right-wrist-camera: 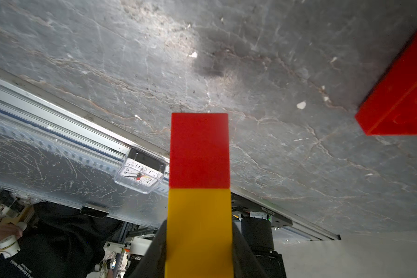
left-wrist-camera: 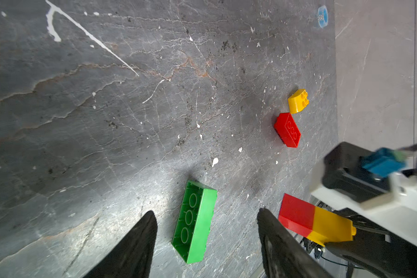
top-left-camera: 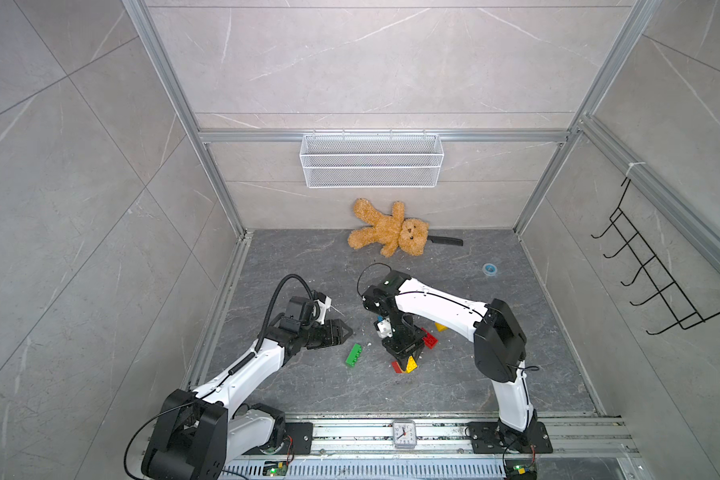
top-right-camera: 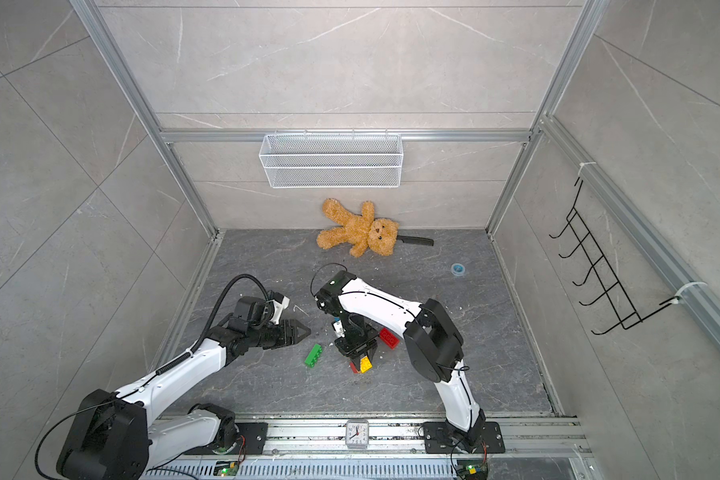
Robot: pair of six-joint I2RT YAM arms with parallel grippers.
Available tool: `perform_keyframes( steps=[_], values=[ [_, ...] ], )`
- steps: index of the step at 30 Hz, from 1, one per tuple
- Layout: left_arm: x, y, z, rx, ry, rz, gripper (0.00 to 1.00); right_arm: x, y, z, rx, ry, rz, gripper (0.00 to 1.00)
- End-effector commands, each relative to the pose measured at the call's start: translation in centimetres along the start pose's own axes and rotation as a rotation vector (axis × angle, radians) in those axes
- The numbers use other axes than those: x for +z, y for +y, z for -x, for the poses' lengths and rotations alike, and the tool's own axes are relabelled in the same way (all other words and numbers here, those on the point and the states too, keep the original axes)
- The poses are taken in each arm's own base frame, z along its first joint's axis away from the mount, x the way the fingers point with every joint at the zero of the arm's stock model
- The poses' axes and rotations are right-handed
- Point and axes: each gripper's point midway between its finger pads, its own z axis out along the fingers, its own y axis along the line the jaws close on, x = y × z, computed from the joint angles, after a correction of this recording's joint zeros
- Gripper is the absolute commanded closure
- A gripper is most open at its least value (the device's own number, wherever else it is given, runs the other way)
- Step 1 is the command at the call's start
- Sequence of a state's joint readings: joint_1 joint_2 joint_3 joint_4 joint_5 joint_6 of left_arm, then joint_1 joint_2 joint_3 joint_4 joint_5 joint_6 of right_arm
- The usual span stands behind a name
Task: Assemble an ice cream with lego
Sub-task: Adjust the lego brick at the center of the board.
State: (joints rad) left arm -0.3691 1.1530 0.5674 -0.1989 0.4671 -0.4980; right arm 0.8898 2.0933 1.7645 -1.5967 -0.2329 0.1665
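Low centre in a top view: stem (top-left-camera: 408,365) clamped at yellow end by right gripper (top-left-camera: 405,356). Left of it, green brick (top-left-camera: 353,354), loose; beyond, left gripper (top-left-camera: 347,331), jaws apart. Farther right, red brick (top-left-camera: 430,340), yellow brick (top-left-camera: 441,327).

You're looking steeply down from high overhead in both top views, sharing the whole counter (top-left-camera: 308,386); your wrist cameras are riding close above it, both catching the red-and-yellow stem (left-wrist-camera: 313,221).
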Motion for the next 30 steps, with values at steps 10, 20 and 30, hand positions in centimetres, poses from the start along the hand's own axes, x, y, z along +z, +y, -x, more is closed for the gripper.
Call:
perform_keyframes(
  steps=[10, 20, 30],
  values=[
    [0.3, -0.7, -0.7, -0.001, 0.005, -0.046, 0.31, 2.3, 0.1, -0.7, 0.020, 0.180, 0.027, 0.75],
    [0.6, -0.7, -1.0, -0.008, 0.011, -0.054, 0.31, 2.5, 0.1, 1.1, 0.007, 0.167, 0.016, 0.59],
    [0.5, -0.4, -1.1, -0.012, 0.004, -0.045, 0.31, -1.2, 0.0, 3.1, -0.017, -0.004, -0.036, 0.33]
  ],
)
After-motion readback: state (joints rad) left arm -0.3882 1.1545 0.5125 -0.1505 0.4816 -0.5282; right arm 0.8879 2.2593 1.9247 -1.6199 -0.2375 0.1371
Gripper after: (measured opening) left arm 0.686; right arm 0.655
